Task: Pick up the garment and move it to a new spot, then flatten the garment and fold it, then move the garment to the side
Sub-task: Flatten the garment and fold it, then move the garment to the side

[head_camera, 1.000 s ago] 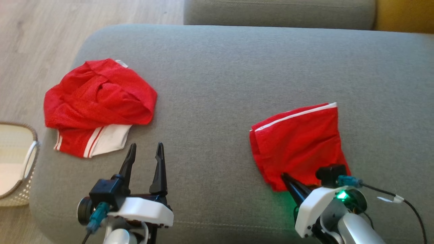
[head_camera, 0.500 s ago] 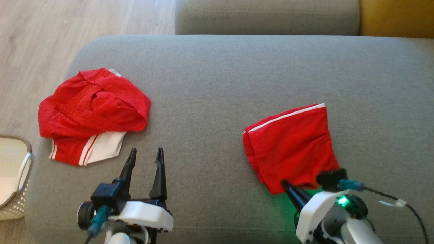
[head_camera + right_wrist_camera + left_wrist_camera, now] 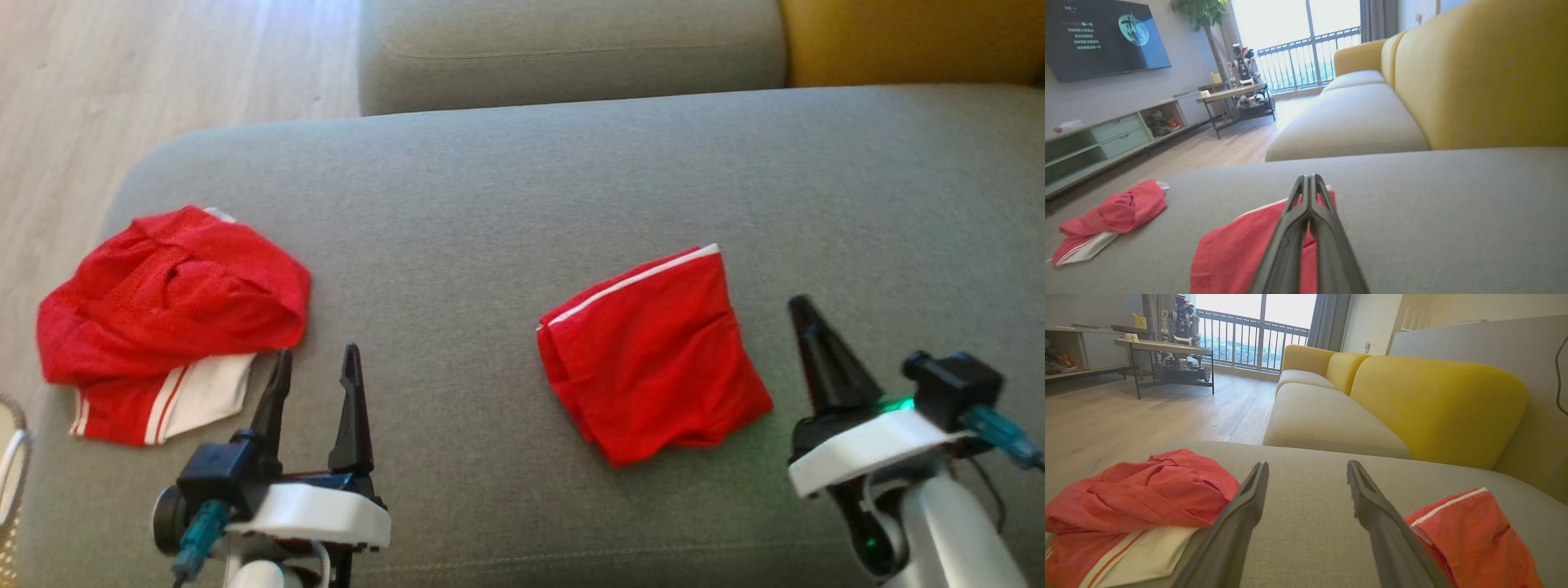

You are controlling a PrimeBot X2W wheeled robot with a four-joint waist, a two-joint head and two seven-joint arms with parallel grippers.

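Observation:
A folded red garment [image 3: 653,351] with a white edge stripe lies flat on the grey sofa cushion [image 3: 522,188], right of centre. It also appears in the left wrist view [image 3: 1478,535] and below my right fingers in the right wrist view [image 3: 1237,249]. My right gripper [image 3: 800,304] is shut and empty, just right of the garment and apart from it; its tips meet [image 3: 1310,177]. My left gripper [image 3: 317,353] stands open and empty over bare cushion [image 3: 1307,464]. A crumpled red and white garment [image 3: 171,302] lies immediately to its left.
The crumpled garment [image 3: 1147,490] sits near the cushion's left edge, above wooden floor [image 3: 163,65]. A woven basket [image 3: 12,457] stands at the far left. A second grey seat [image 3: 571,49] and a yellow backrest [image 3: 906,41] lie beyond.
My right gripper, shut throughout, has come off the folded garment's near corner and now stands to its right. The head camera has turned, shifting the whole picture left. The left gripper stays open.

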